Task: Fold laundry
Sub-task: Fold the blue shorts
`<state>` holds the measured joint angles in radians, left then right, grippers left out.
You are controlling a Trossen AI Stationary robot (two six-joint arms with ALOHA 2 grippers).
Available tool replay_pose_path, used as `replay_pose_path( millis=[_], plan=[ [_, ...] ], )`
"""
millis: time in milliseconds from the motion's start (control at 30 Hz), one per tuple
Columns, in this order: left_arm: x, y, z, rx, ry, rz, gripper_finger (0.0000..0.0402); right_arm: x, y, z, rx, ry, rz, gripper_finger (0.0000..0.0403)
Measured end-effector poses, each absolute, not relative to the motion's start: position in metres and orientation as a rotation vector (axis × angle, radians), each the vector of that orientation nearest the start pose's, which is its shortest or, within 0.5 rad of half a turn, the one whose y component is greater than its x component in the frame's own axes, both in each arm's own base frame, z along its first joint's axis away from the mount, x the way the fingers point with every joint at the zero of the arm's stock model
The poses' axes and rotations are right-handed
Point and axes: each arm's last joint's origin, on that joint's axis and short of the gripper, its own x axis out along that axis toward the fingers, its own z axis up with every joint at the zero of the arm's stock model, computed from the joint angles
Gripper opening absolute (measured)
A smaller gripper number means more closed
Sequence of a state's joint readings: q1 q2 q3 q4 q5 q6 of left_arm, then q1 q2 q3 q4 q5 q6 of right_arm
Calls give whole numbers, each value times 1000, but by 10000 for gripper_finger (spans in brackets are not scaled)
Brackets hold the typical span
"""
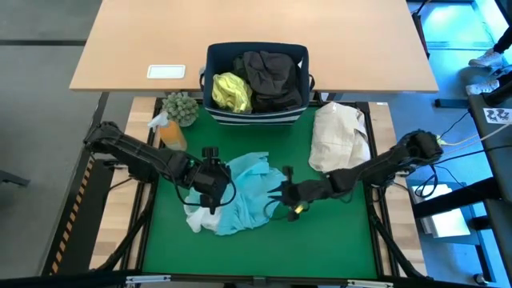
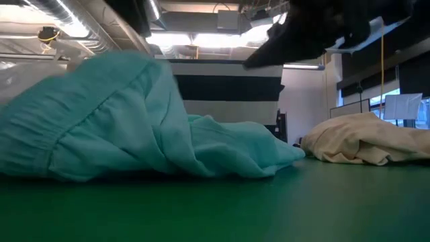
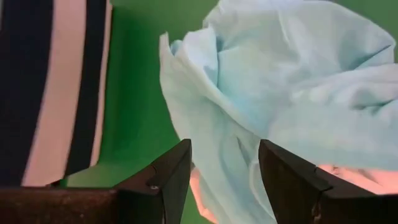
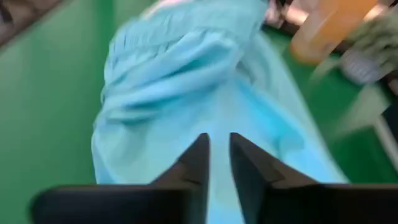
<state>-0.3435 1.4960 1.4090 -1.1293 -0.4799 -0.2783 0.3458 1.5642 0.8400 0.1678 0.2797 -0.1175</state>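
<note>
A turquoise garment (image 1: 244, 192) lies crumpled in a heap on the green mat (image 1: 336, 240); in the low view it humps high at its left end (image 2: 114, 114). My left gripper (image 1: 212, 192) hovers over the heap's left part, open, with cloth showing beyond its fingers (image 3: 224, 146). My right gripper (image 1: 282, 190) slants down at the heap's right edge, its fingers a narrow gap apart (image 4: 217, 140), and hangs above the cloth (image 2: 302, 33). More laundry, a yellow-green shirt (image 1: 230, 92) and dark garments (image 1: 274, 78), sits in the navy bin (image 1: 256, 54).
The bin with its striped base stands at the mat's far edge. A cream cloth bundle (image 1: 340, 136) lies at the far right of the mat. A small plant (image 1: 181, 106) and an orange bottle (image 1: 170, 132) stand at the far left. Bare mat stretches along the near edge.
</note>
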Motion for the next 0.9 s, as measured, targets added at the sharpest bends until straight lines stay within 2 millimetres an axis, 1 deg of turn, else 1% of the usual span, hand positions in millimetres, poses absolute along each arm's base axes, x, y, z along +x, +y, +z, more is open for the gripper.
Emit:
replay_pose_path(
  millis=[67, 167, 267, 333, 467, 567, 667, 800, 900],
  plan=[
    [267, -81, 325, 247, 1098, 273, 180, 315, 106, 195, -260, 566, 107, 127],
    [261, -80, 334, 233, 1124, 294, 180, 323, 110, 185, -227, 607, 165, 177],
    [253, -81, 334, 203, 1176, 339, 180, 325, 112, 173, -203, 655, 199, 209],
    [248, -84, 327, 188, 1216, 373, 180, 325, 113, 165, -197, 696, 200, 218],
    [240, -89, 299, 213, 1291, 400, 180, 325, 112, 153, -195, 752, 183, 215],
    [231, -91, 275, 234, 1355, 436, 180, 323, 108, 149, -221, 799, 139, 202],
    [221, -90, 250, 210, 1447, 452, 180, 320, 102, 145, -250, 849, 72, 188],
    [214, -89, 219, 138, 1508, 434, 180, 319, 87, 142, -261, 894, -71, 170],
    [216, -91, 200, 67, 1468, 379, 180, 320, 69, 141, -260, 912, -238, 163]
  ],
)
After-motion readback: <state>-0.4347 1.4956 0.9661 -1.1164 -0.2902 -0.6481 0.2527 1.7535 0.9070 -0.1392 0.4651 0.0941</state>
